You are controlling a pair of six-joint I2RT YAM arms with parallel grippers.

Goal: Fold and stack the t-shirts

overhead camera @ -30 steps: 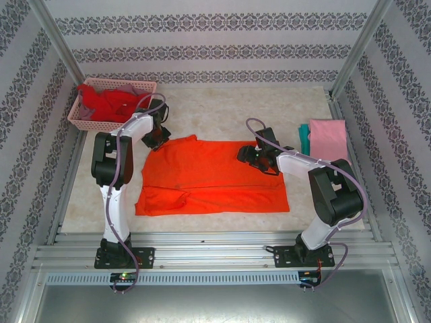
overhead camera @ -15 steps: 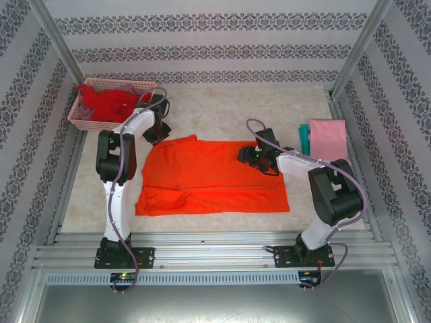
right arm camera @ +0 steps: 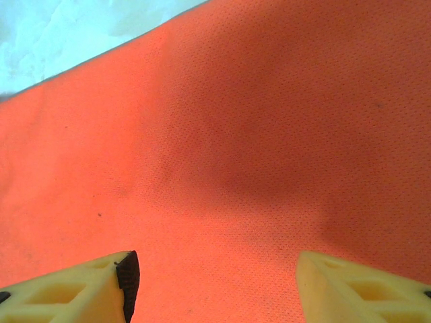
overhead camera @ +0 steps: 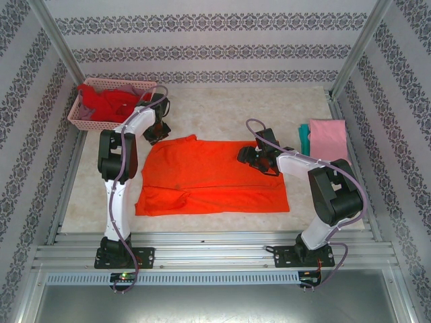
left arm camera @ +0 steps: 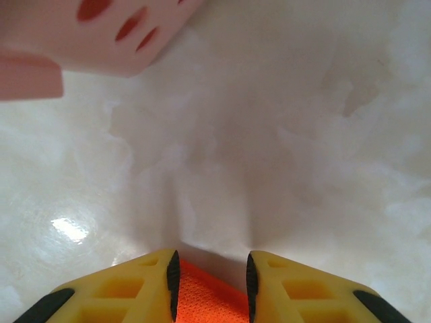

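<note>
Marble table (overhead camera: pixel 222 108), orange t-shirt (left arm camera: pixel 205 296) edge between left hand's part-open fingers

basket (overhead camera: pixel 87 125): pink plastic lattice, set at 10 o'clock | table (overhead camera: pixel 222 111): pale marbled top, bordered at 6 o'clock by metal rails (overhead camera: pixel 215 252) | walls (overhead camera: pixel 215 40): papered in patterned bands
</note>
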